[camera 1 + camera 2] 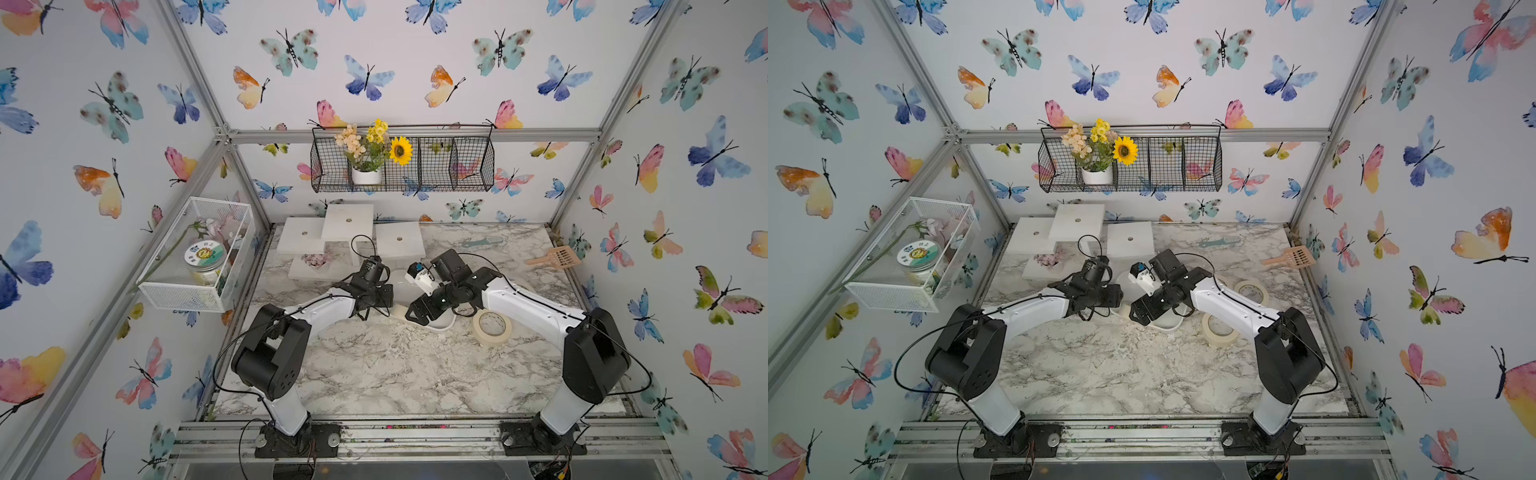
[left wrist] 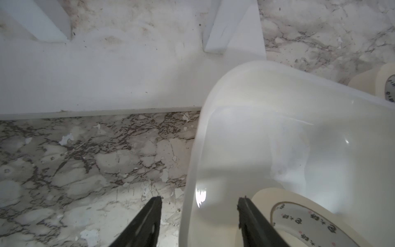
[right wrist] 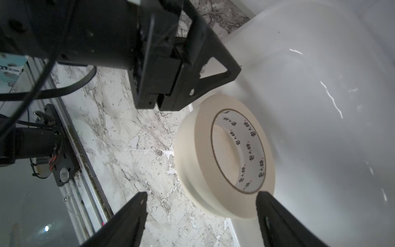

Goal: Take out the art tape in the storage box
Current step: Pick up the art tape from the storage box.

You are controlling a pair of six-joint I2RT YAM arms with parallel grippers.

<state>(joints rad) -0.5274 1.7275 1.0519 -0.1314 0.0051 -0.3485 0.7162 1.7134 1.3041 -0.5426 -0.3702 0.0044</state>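
Desk [image 1: 374,374] nearest the metal rail [image 1: 374,432] lies bare, a broad stretch of marble between the two arm bases. Farther in, the near roll [image 1: 492,328] of art tape lies flat on the desk, just beside the right arm and near the storage box [image 1: 440,328] but apart from its rim.

Both arms meet over the box. The left pincer [image 2: 199,198] stands open and empty, straddling the box's wall: one finger is outside over the marble, the other inside, just beside the boxed roll [image 2: 265,197] (only the wrist views show this roll plainly; from above the arms cover most of it). The right pincer [image 3: 202,193] is spread wide too, gripping nothing, with that same roll [image 3: 203,145] just ahead of its tips at the box's rounded end. The box's floor beyond it is open.

A third roll [image 1: 1252,291] shows in a top view, on the desk past the right forearm. At the back stand white blocks [image 1: 349,222], near the box's far end. A tan scoop [image 1: 555,257] lies by the far right edge.
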